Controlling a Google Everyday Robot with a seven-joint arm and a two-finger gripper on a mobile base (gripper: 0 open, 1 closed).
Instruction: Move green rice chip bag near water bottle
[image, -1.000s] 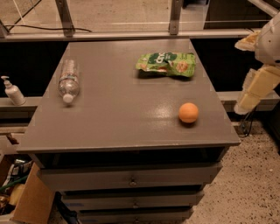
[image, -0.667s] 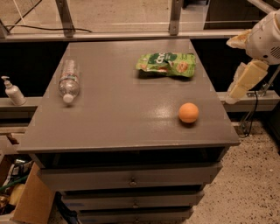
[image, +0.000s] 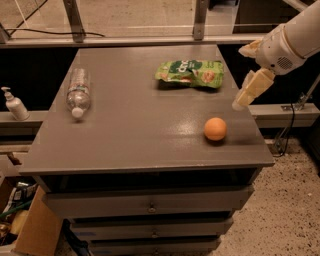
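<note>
The green rice chip bag (image: 190, 73) lies flat at the back right of the grey cabinet top (image: 135, 135). The water bottle (image: 78, 93) lies on its side at the left, white cap toward the front. My gripper (image: 240, 78) hangs at the right edge of the top, just right of the bag and a little above it. Its two cream fingers (image: 254, 86) stand apart, with nothing between them. It touches neither the bag nor the bottle.
An orange ball (image: 215, 128) sits at the front right, below the gripper. A white pump dispenser (image: 14, 104) stands on a ledge to the left. Drawers (image: 150, 205) are below the top, a cardboard box (image: 30, 230) at lower left, and rails run along the back.
My gripper has moved left and down, from off the right side of the cabinet toward the bag. The bag, bottle and ball have not moved.
</note>
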